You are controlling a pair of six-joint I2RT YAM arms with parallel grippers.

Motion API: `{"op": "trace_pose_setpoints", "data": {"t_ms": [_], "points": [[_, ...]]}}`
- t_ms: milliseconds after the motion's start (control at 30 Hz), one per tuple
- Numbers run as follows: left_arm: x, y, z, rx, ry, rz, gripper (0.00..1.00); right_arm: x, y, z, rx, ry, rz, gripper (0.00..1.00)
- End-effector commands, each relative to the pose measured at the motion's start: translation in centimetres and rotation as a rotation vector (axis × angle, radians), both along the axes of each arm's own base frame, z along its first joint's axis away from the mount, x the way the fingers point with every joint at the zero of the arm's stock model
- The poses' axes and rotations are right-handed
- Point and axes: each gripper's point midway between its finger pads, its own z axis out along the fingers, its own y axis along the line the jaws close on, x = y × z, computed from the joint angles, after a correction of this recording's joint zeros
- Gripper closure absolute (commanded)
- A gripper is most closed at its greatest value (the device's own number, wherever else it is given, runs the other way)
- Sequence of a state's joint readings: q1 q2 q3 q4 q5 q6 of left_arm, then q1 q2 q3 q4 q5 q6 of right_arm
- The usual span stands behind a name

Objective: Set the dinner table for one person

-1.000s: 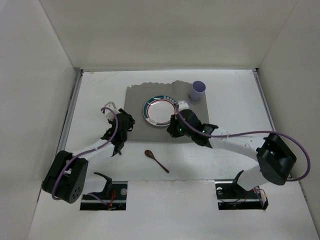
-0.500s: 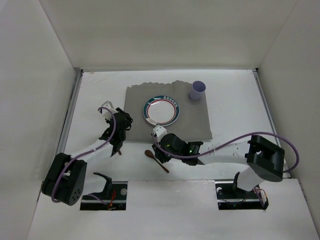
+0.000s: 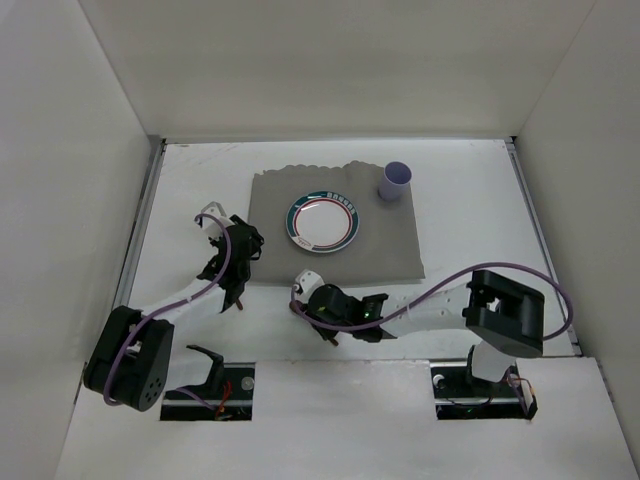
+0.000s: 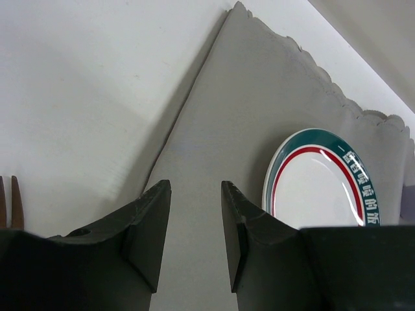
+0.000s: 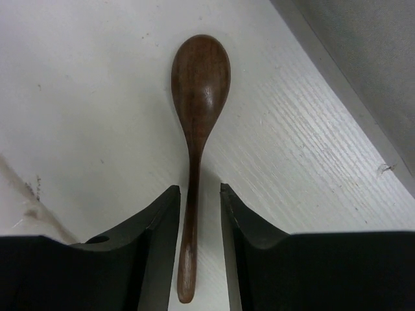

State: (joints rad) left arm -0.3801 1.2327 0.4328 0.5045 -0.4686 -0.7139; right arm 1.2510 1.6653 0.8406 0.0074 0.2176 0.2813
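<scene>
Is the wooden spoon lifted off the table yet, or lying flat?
Lying flat. In the right wrist view the spoon rests on the dinner table, its handle between the right gripper fingers, which straddle it without closing.

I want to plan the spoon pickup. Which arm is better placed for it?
Right. The right gripper already straddles the wooden spoon handle with its jaws open on the dinner table. The left gripper is over the grey mat edge, away from the spoon.

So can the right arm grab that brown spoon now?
Probably yes. The right gripper is open with the wooden spoon handle lying between its fingers on the dinner table, and nothing blocks it.
</scene>
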Motion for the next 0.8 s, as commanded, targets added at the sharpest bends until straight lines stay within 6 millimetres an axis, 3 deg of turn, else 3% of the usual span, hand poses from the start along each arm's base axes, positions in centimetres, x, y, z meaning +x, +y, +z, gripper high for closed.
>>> {"op": "trace_pose_setpoints", "data": {"t_ms": [0,133,233,333,433,500,633,767], "points": [[0.3,0.6,1.2,0.003,-0.047,0.020,0.65,0.8,1.2,0.4,0.010,-0.034,-0.010,0.66],[0.3,0.4,1.3,0.004,-0.047,0.017,0.65,0.6,1.3,-0.3,-0.010,-0.035,0.002,0.73],[0.3,0.7,1.0,0.001,-0.038,0.022,0.65,0.7,1.3,0.1,0.000,-0.036,-0.009,0.85],[0.3,0.6,1.2,-0.003,-0.044,0.020,0.65,0.8,1.4,1.8,0.049,-0.053,-0.017,0.91],[0.3,0.7,1.0,-0.001,-0.040,0.024,0.65,1.9,1.0,5.4,0.146,-0.081,-0.075,0.91],[0.3,0.6,0.8,-0.005,-0.031,0.019,0.65,4.0,0.0,7.9,0.236,-0.109,-0.140,0.91],[0.5,0.1,1.0,-0.001,-0.039,0.010,0.65,9.9,-4.4,11.3,0.364,-0.144,-0.350,0.91],[0.5,-0.5,0.7,-0.006,-0.026,-0.008,0.65,16.0,-9.0,12.0,0.388,-0.156,-0.565,0.91]]}}
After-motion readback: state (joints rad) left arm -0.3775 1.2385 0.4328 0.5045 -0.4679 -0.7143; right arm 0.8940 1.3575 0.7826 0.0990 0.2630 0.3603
